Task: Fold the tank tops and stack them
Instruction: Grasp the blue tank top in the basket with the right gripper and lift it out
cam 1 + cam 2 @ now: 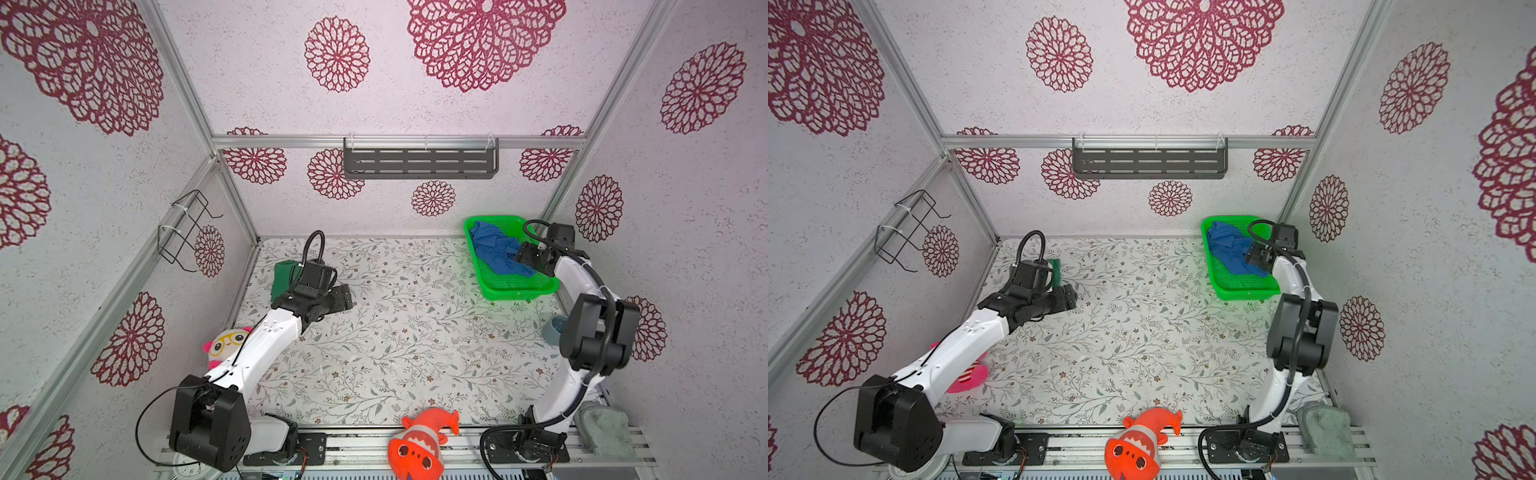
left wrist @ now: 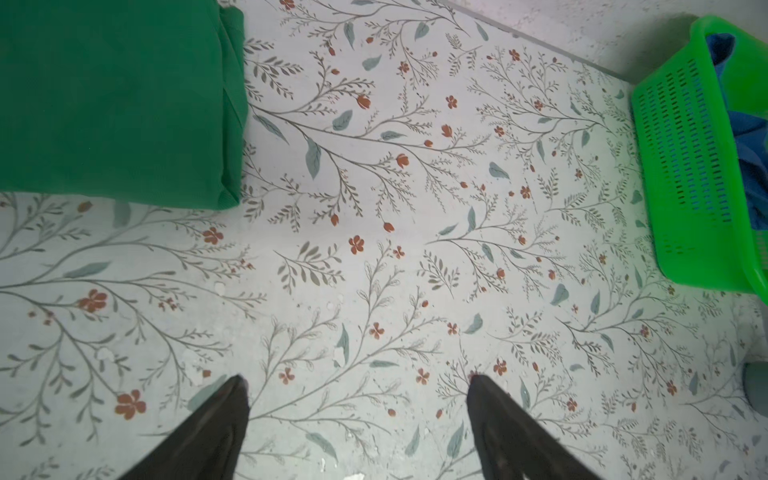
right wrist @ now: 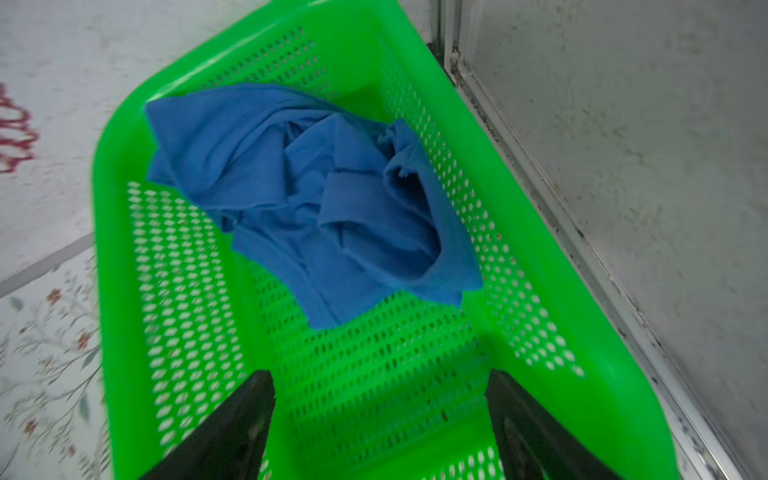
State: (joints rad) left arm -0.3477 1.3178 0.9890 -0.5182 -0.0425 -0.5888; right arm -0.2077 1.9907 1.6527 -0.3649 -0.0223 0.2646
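Observation:
The dark green tank top (image 1: pixel 281 280) (image 1: pixel 1054 270) lies folded flat at the table's far left; in the left wrist view it (image 2: pixel 112 99) is a neat rectangle. My left gripper (image 1: pixel 344 297) (image 2: pixel 357 378) hovers open just right of it over bare table, holding nothing. The royal blue tank top (image 1: pixel 490 253) (image 1: pixel 1227 253) (image 3: pixel 299 199) lies crumpled in the bright green basket (image 1: pixel 515 293) (image 3: pixel 540 291) at the far right. My right gripper (image 1: pixel 524 254) (image 3: pixel 380 374) hangs open over the basket's near end, a little short of the blue cloth.
An orange fish plush (image 1: pixel 419 444) sits at the front edge. A white and pink plush (image 1: pixel 226 343) lies under the left arm. A grey cup (image 1: pixel 555 328) and a grey-green cloth (image 1: pixel 604 428) sit along the right side. A shelf (image 1: pixel 419 162) hangs on the back wall.

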